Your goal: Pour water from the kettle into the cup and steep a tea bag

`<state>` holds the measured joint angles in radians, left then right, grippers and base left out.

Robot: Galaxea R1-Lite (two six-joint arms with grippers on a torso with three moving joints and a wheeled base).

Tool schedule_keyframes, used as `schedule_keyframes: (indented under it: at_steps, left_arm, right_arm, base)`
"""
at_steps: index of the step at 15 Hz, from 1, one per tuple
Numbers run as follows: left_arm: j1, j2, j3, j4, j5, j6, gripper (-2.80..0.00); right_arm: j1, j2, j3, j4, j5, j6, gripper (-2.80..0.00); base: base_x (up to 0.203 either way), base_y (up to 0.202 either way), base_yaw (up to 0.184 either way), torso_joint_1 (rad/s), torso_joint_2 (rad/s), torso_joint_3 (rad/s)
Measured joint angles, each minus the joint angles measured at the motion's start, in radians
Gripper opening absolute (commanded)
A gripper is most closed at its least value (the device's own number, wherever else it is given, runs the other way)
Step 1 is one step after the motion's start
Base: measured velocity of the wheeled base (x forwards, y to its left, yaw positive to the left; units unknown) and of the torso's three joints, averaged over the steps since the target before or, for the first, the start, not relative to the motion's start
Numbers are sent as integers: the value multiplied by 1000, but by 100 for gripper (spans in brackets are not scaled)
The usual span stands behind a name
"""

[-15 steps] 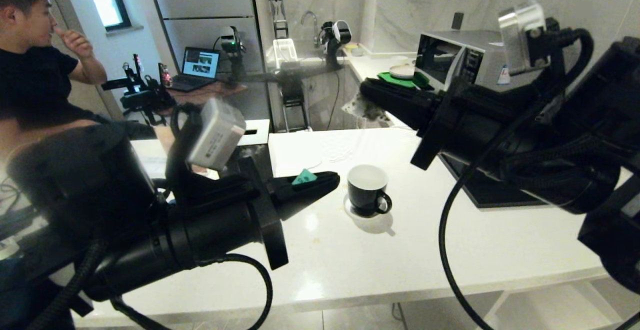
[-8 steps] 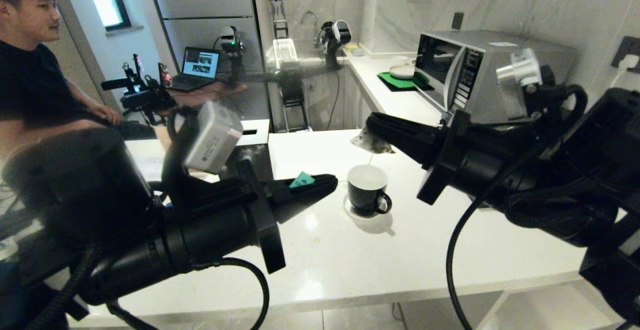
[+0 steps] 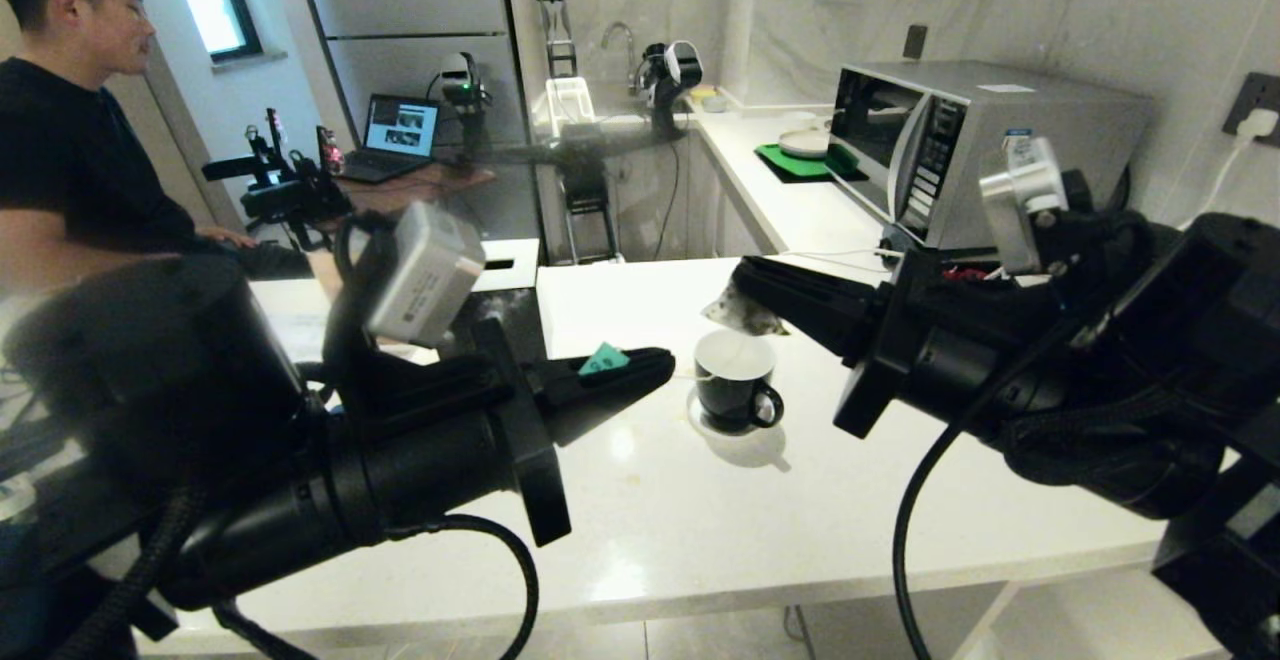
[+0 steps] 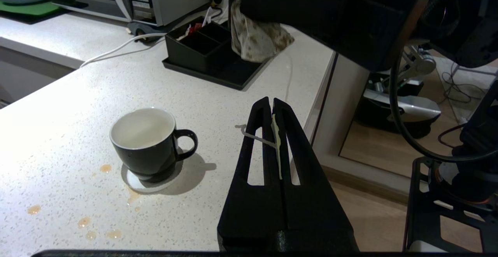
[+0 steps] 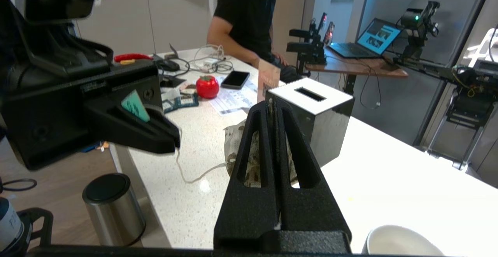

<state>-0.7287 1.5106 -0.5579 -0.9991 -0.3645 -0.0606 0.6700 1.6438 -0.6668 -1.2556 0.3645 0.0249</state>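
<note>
The black cup (image 3: 735,385), white inside, stands on a pale coaster on the white counter, also in the left wrist view (image 4: 144,142). My right gripper (image 3: 745,275) is shut on the top of the pale, brown-flecked tea bag (image 3: 742,312), which hangs just above the cup's far rim. The tea bag (image 5: 232,148) shows behind the right gripper (image 5: 272,105) in its wrist view. A thin string runs from it to the green tag (image 3: 605,357). My left gripper (image 3: 665,360) is shut on that tag, left of the cup. The kettle is out of view.
A black compartmented box (image 4: 210,50) and a microwave (image 3: 960,140) stand behind the cup. A mirrored tissue box (image 5: 311,113) sits at the counter's left end. Brown drips (image 4: 105,168) spot the counter. A person (image 3: 70,150) sits at far left; a steel bin (image 5: 113,206) stands on the floor.
My right gripper has come down and toward the cup with the tea bag, from microwave height to just over the rim. The left gripper has stayed put. The person lowered a hand.
</note>
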Motion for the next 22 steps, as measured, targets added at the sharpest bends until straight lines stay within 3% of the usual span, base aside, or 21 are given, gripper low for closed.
schedule_keyframes:
  at_steps: [7,22]
  left_arm:
    - [0,4,-9,0,0,-2,-280]
    - [23,57,-98,-17,11,-1,-280]
  right_arm:
    - [1,17,86,-114,7,17,-280]
    - [1,37,94,-116,33,17,-280]
  base:
    - [0,0,0,0,0,0]
    - [0,0,0,0,0,0]
